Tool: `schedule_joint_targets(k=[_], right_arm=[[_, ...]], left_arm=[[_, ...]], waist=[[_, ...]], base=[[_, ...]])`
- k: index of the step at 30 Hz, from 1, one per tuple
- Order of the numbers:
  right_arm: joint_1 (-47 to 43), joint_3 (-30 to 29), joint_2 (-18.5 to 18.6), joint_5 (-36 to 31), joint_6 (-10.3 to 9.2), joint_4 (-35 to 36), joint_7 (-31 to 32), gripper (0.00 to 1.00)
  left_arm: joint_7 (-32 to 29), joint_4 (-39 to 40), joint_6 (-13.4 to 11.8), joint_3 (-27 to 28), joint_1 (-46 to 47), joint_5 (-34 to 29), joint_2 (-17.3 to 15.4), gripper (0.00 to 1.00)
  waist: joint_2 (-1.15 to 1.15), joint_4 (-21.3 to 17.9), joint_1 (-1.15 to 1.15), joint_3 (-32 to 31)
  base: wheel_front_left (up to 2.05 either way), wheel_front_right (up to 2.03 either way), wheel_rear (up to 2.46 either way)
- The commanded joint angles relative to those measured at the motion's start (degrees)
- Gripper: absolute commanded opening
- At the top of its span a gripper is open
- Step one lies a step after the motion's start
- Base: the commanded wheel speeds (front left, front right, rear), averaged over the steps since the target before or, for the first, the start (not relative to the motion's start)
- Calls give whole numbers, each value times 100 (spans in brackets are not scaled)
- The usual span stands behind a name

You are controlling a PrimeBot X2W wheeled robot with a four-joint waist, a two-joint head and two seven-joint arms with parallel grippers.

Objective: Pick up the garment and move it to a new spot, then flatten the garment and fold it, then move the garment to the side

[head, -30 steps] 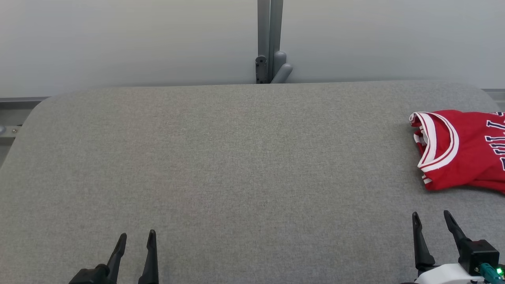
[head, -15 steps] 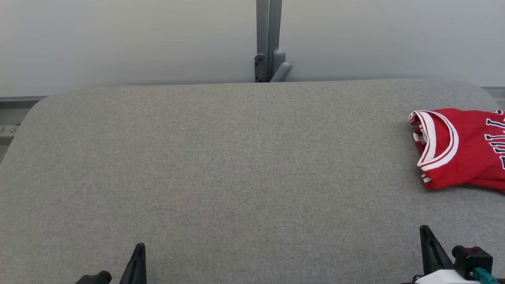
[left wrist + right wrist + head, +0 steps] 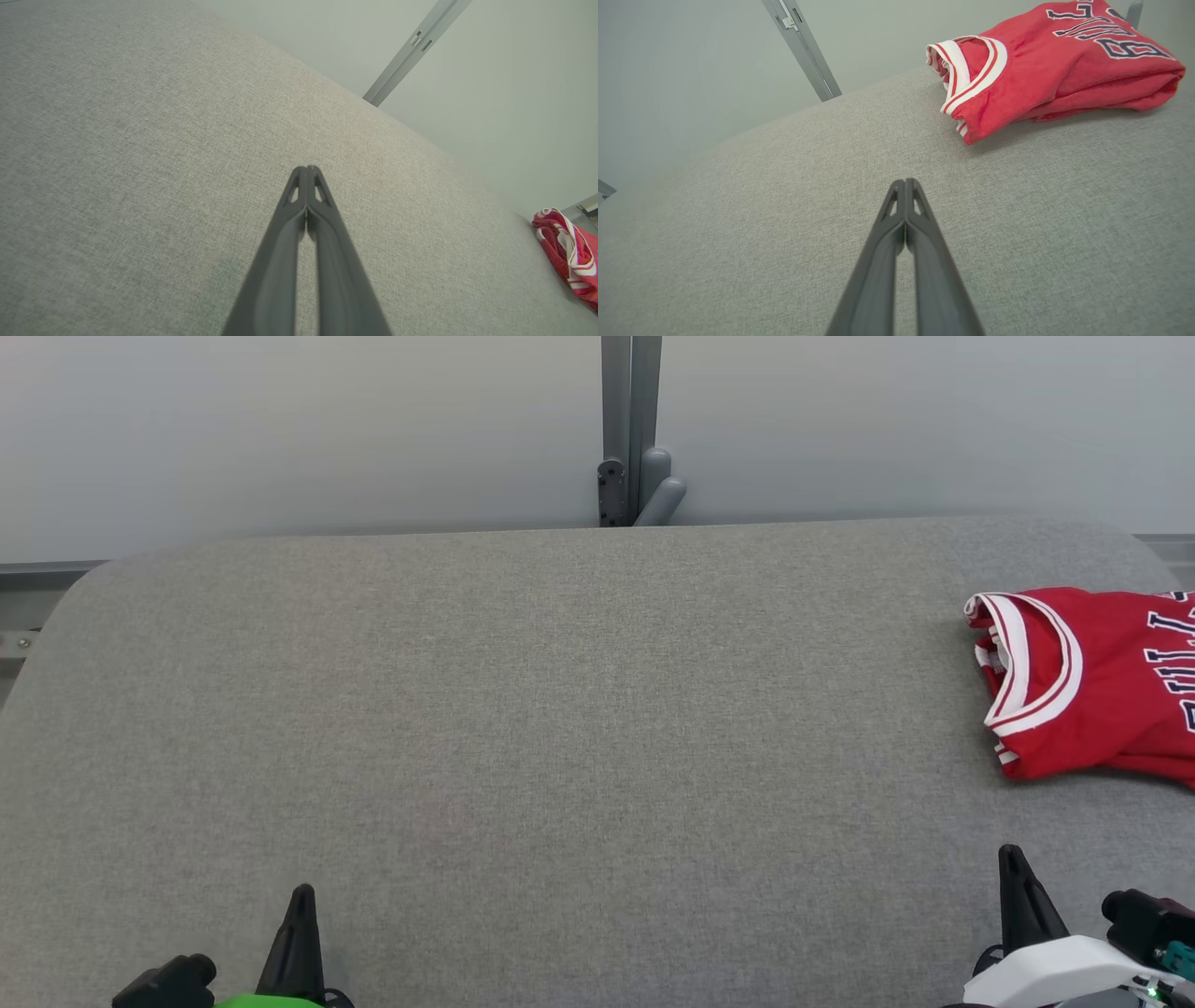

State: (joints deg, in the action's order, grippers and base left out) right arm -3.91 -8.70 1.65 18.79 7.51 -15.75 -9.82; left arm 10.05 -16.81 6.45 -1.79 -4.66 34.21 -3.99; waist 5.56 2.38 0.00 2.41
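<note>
Red with white trim and dark lettering, the jersey [image 3: 1097,686] lies in a folded bundle on the grey fabric worktop [image 3: 560,709]. It sits at the right edge, nearer the far right corner, and the head view cuts part of it off. The left gripper [image 3: 301,903] hovers by the near edge toward the near left corner, its jaws clenched tip to tip on nothing. The right gripper [image 3: 1014,861] hovers by the near edge toward the near right corner, jaws likewise clenched and empty. The jersey lies beyond it, apart. A grey post [image 3: 631,429] rises behind the middle of the far edge.
</note>
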Motion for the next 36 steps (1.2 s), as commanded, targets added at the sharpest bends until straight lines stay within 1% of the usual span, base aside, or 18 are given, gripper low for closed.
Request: schedule_joint_targets(k=[1,5,6,7,8,22,36], right_arm=[[192,4,52,360,-1,55,65,0],[272,17,57,777,-1,38,157,0],[272,17,57,777,-1,38,157,0],[311,23,60,976,-1,29,200,0],[311,23,60,976,-1,29,200,0],[570,56,75,2269,-1,-40,491,0],[796,83,94,3383,-1,-102,746,0]], left_arm=[[-69,109,-50,65,201,294,8,0],[-165,125,-66,116,282,621,14,0],[-165,125,-66,116,282,621,14,0],[-211,133,-76,138,319,781,17,0],[-211,133,-76,138,319,781,17,0],[-511,186,-138,297,562,1798,32,0],[-773,244,-197,432,770,2674,47,0]], waist=[[2,-5,0,6],[2,-14,0,17],[2,-14,0,17],[2,-18,0,23],[2,-18,0,23],[2,-49,0,61],[2,-81,0,100]], base=[[0,0,0],[0,0,0],[0,0,0],[0,0,0],[0,0,0],[0,0,0],[0,0,0]])
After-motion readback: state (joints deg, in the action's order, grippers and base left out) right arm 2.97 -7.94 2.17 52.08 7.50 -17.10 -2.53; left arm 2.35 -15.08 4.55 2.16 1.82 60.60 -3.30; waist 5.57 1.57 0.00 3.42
